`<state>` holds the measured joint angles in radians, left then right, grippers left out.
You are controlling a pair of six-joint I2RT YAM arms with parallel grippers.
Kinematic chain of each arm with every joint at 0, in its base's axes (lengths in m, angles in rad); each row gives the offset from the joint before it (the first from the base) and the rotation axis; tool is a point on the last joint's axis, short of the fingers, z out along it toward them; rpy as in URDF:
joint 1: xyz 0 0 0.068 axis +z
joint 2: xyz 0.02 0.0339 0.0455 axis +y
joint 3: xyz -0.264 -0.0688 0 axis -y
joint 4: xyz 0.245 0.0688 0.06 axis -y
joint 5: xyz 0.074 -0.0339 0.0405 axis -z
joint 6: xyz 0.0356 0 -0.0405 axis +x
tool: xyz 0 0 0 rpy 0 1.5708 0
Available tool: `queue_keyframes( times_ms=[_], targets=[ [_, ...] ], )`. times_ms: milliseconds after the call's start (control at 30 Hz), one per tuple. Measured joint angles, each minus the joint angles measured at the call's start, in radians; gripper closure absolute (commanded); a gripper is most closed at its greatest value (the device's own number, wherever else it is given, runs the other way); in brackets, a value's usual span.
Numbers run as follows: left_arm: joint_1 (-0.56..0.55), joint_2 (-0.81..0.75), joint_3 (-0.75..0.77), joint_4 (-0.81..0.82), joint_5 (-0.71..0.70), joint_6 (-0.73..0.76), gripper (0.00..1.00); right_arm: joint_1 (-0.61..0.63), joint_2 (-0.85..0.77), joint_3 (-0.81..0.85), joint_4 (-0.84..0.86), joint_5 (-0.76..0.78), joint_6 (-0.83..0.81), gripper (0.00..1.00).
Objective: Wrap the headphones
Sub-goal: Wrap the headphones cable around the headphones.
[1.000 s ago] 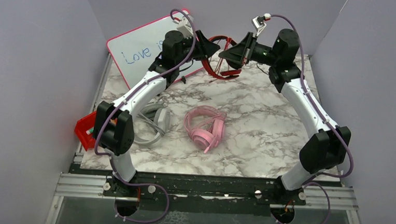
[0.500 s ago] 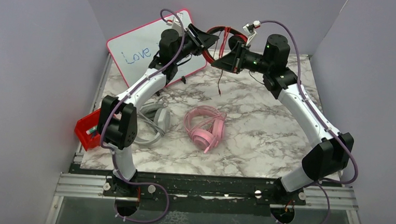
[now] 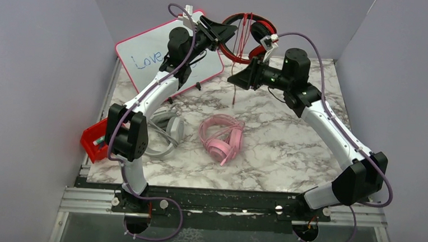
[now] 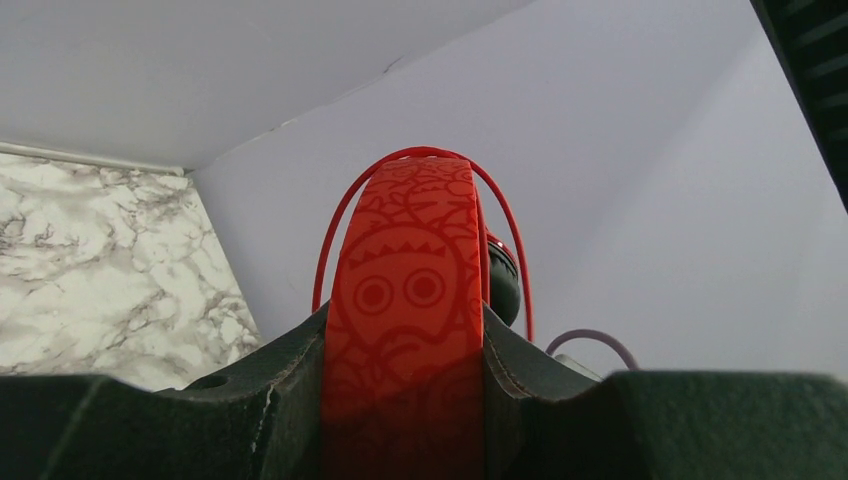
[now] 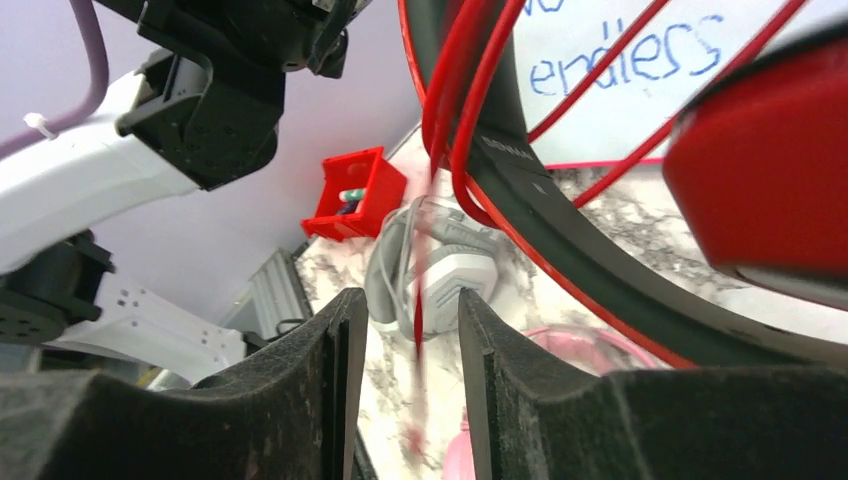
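Observation:
My left gripper (image 3: 231,31) is shut on the red patterned headband (image 4: 405,300) of the red-and-black headphones (image 3: 246,40) and holds them high near the back wall. Their red cable (image 3: 235,83) is looped over the band and its end hangs down. My right gripper (image 3: 234,81) is open just below them, with the hanging cable (image 5: 418,325) loose between its fingers. The pink headphones (image 3: 222,137) lie mid-table. The grey pair (image 3: 169,130) lies to their left, beside the left arm.
A whiteboard (image 3: 148,55) with blue writing leans at the back left. A red bin (image 3: 94,140) sits at the table's left edge. Grey walls close in the back and both sides. In the right wrist view the grey pair (image 5: 450,270) and the bin (image 5: 350,195) show below.
My left gripper has lifted the red-and-black headphones up and back towards the wall. My right gripper has dropped away from them and now sits lower around the hanging cable.

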<state>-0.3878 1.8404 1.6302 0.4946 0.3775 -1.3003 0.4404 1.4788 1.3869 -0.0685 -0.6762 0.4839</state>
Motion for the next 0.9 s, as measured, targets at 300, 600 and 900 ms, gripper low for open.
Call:
queue_keyframes(
  times_ms=[300,600,900],
  targets=[
    [0.005,0.000,0.004,0.006,0.005,-0.020,1.00,0.004,-0.054,-0.053,-0.013,0.083,-0.119,0.46],
    [0.005,0.000,0.004,0.014,0.011,-0.023,1.00,0.013,-0.111,-0.158,0.089,0.114,-0.108,0.46],
    [0.005,0.000,0.004,0.021,0.011,-0.029,1.00,0.045,-0.146,-0.269,0.281,0.217,-0.080,0.47]
  ],
)
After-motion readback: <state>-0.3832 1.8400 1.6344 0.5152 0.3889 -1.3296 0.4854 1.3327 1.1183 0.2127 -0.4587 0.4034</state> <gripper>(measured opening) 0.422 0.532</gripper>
